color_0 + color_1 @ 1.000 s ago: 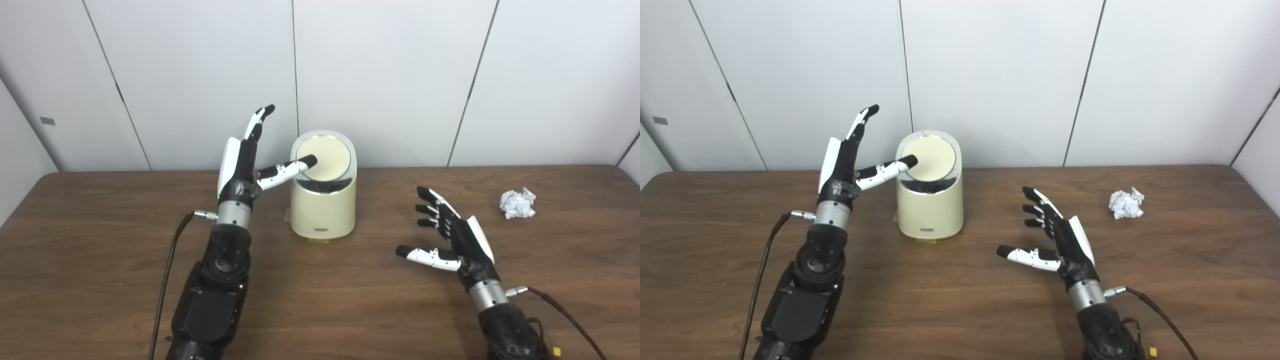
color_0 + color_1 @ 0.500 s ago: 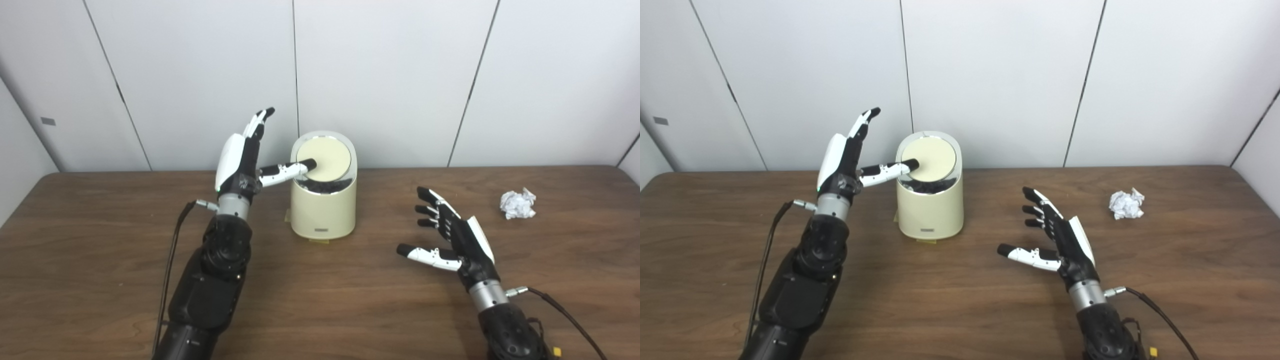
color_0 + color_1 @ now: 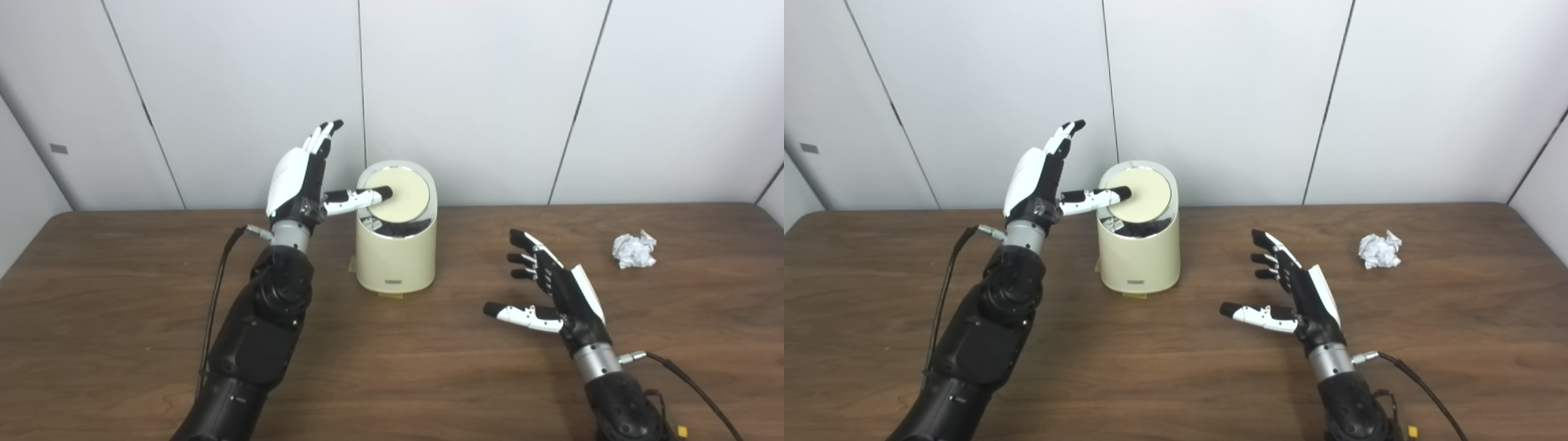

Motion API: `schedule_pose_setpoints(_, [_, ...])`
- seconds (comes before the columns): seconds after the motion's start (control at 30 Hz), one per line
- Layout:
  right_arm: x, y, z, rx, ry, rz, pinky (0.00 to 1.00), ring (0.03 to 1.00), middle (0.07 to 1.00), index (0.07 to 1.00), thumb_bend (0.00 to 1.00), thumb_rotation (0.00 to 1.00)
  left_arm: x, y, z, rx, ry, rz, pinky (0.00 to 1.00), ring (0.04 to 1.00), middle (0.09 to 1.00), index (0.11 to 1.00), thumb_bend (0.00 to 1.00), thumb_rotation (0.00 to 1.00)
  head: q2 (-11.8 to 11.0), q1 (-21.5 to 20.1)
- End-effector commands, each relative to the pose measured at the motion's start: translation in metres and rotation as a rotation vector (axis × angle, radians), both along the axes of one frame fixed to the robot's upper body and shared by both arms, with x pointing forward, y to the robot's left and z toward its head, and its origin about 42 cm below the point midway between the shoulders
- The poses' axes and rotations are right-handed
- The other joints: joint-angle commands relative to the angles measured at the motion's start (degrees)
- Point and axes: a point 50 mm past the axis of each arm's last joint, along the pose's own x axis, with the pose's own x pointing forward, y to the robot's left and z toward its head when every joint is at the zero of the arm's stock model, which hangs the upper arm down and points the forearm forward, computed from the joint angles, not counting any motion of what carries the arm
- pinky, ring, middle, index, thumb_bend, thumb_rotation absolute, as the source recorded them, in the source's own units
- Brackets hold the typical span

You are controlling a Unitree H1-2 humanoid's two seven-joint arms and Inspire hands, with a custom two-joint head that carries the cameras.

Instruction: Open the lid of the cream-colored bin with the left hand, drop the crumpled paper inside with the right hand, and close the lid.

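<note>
Fingers of right hand spread, empty, nearest over dark wooden tabletop. Farther back, left hand open, thumb just over tilted round lid of cream-colored cylindrical bin. Crumpled white paper ball lying well right. Lid-opening underway; next, probably reaching for paper.

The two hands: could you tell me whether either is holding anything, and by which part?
Nothing is held. The left hand only has its thumb over the cream-coloured bin's round lid; the right hand is open, away from the crumpled white paper.
</note>
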Motion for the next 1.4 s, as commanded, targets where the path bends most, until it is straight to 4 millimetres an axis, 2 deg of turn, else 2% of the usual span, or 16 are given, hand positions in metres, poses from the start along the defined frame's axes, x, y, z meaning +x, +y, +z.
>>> schedule_pose_setpoints(0.0, [0.001,0.006,0.009,0.013,-0.06,0.007,0.73,0.831,0.896,0.875,0.79,0.29,0.009,-0.005,0.041,0.039,-0.107,-0.008,1.0,1.0,1.0,1.0,1.0,0.42,0.1,-0.1])
schedule_pose_setpoints(0.17, [0.001,0.007,0.01,0.01,-0.06,-0.001,0.73,0.823,0.898,0.873,0.79,0.29,0.007,-0.006,0.05,0.095,-0.094,-0.016,1.0,1.0,1.0,1.0,1.0,0.39,0.2,-0.2])
schedule_pose_setpoints(0.37, [0.0,0.01,0.01,0.016,-0.062,0.004,0.73,0.82,0.893,0.865,0.75,0.21,0.007,-0.008,0.056,0.139,-0.063,-0.013,1.0,1.0,1.0,1.0,1.0,0.36,0.3,-0.7])
schedule_pose_setpoints(0.73, [-0.001,0.006,0.015,0.032,-0.061,0.003,0.76,0.836,0.905,0.875,0.79,0.27,0.008,-0.011,0.061,0.254,-0.025,-0.05,1.0,1.0,1.0,1.0,1.0,0.33,0.5,-0.8])
schedule_pose_setpoints(0.9, [-0.001,0.007,0.016,0.038,-0.065,0.002,0.77,0.836,0.902,0.867,0.79,0.25,0.008,-0.014,0.059,0.318,-0.013,-0.058,1.0,1.0,1.0,1.0,1.0,0.33,0.8,-0.9])
schedule_pose_setpoints(1.03, [-0.002,0.007,0.017,0.031,-0.065,0.003,0.76,0.834,0.903,0.874,0.8,0.27,0.007,-0.016,0.056,0.392,-0.034,-0.064,1.0,1.0,1.0,1.0,1.0,0.3,1.0,-0.9])
schedule_pose_setpoints(1.2, [-0.003,0.007,0.015,0.036,-0.057,0.0,0.77,0.838,0.909,0.873,0.78,0.23,0.007,-0.017,0.051,0.557,-0.118,-0.022,1.0,1.0,1.0,1.0,1.0,0.32,1.2,-0.9])
schedule_pose_setpoints(1.37, [-0.003,0.009,0.015,0.037,-0.06,-0.001,0.76,0.832,0.907,0.871,0.78,0.24,0.01,-0.018,0.047,0.665,-0.141,-0.006,1.0,1.0,1.0,1.0,1.0,0.29,1.3,-1.0])
